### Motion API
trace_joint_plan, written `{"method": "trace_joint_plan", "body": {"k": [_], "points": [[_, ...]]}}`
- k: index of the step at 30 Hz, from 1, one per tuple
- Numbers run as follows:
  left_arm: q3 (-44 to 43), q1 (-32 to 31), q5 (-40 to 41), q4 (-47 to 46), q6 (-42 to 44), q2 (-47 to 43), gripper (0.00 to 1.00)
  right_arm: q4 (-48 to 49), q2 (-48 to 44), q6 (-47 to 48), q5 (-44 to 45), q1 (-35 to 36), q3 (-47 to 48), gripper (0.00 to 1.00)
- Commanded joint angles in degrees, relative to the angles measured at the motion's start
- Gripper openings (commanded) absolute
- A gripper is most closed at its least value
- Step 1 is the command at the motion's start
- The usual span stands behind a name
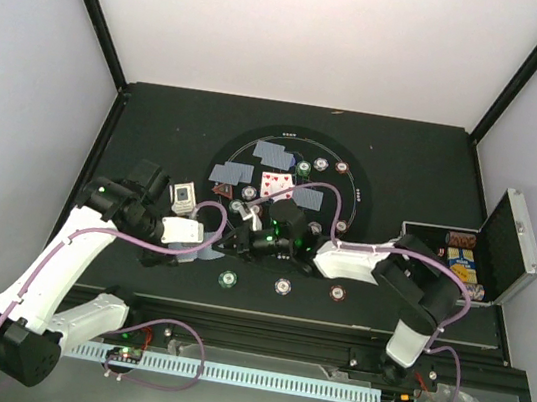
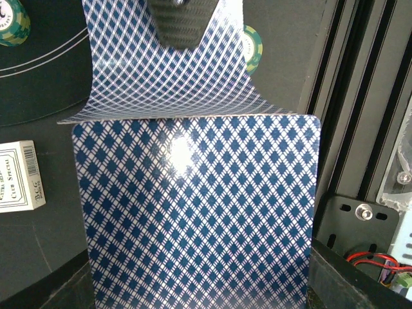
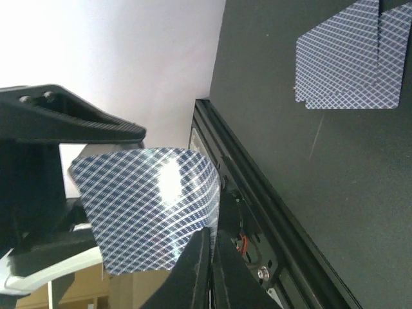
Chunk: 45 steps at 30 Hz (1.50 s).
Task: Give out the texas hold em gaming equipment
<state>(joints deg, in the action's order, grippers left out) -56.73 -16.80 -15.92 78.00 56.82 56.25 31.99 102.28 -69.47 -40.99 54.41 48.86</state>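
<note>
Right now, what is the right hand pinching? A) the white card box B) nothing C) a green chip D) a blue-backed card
D: in the right wrist view, the right hand is closed on the lower edge of a curled blue-backed card.

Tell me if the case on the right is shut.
No, the case stands open with its lid raised upright.

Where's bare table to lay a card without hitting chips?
Bare table: between the round mat and the open case, and the far-left corner beyond the card box. Crowded: the mat itself, with face-down cards and chips.
</note>
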Motion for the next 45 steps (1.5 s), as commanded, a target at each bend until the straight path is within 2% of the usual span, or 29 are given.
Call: {"method": "trace_joint_plan", "body": {"k": [1,3,8,13,16,21,26,30,31,36,40,45], "points": [[-1.12,0.08,-1.29,0.40,0.04,-0.79,0.01,-0.29,-4.52,0.21,0.62,-1.23,-2.40,0.01],[-0.59,0.10,-0.86,0.28,0.07,-0.98,0.02,0.19,-6.15,0.26,0.40,-2.54,-3.53,0.01],[0.90,0.11,0.98,-1.04,-0.06,-0.99,0.01,-6.32,-10.74,4.98,-1.09,-9.92,-5.26,0.01],[2.60,0.44,2.48,-3.19,-0.15,-0.69,0.01,-20.67,-12.16,16.06,-1.31,-22.47,-3.33,0.01],[4.27,1.88,3.42,-5.77,0.19,0.54,0.02,-30.06,-9.43,23.63,0.61,-29.39,1.08,0.01],[7.76,8.48,4.99,-12.31,2.69,4.81,0.02,-36.16,-2.05,29.10,2.59,-37.95,7.95,0.01],[10.73,13.75,7.13,-20.62,3.65,10.45,0.02,-40.97,5.36,31.62,4.56,-40.62,14.43,0.01],[11.45,15.45,9.40,-25.28,3.63,16.08,0.02,-43.39,8.16,33.35,7.07,-40.95,16.55,0.02],[11.48,15.60,9.35,-25.87,3.64,16.70,0.04,-43.64,8.41,33.61,7.28,-41.01,16.73,0.06],[11.11,16.17,9.50,-29.04,2.69,23.96,0.11,-45.76,7.14,34.54,9.85,-40.96,16.34,0.41],[10.58,16.51,9.43,-28.86,1.93,27.33,0.15,-47.97,3.26,35.66,12.37,-40.97,15.03,0.53],[11.36,16.60,9.55,-28.94,2.23,27.43,0.54,-50.77,-2.62,36.79,14.66,-40.97,13.34,0.64]]}}
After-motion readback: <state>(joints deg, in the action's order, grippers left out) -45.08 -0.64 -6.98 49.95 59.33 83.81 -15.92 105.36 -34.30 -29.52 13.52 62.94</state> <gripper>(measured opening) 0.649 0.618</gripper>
